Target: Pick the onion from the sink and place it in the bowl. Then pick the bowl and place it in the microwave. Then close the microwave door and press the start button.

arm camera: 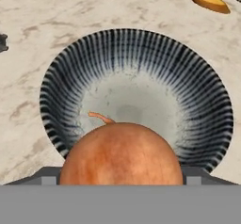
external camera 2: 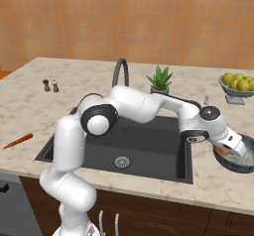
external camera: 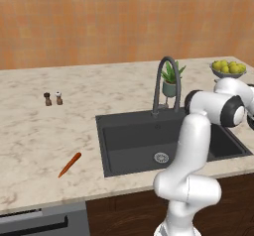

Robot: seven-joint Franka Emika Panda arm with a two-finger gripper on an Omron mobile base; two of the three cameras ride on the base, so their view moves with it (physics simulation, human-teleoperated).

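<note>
The orange-tan onion [arm camera: 121,148] sits between the fingers of my gripper [arm camera: 121,180], which is shut on it. Right below it lies the wide ceramic bowl [arm camera: 141,58] with its ribbed pattern, nothing inside. In the right base view the gripper [external camera 2: 231,148] hangs just over the bowl [external camera 2: 242,163] on the counter right of the dark sink [external camera 2: 139,146], with the onion [external camera 2: 223,151] peeking out under the hand. The sink [external camera: 144,138] holds nothing but its steel drain [external camera: 161,157]. The microwave is out of view.
An arched faucet [external camera: 163,81] and a potted plant [external camera: 172,79] stand behind the sink. A stemmed fruit bowl [external camera 2: 237,86] is at the back right. A carrot [external camera: 70,164] and two shakers [external camera: 53,98] lie left of the sink. A yellow-brown potato [arm camera: 208,1] lies beyond the bowl.
</note>
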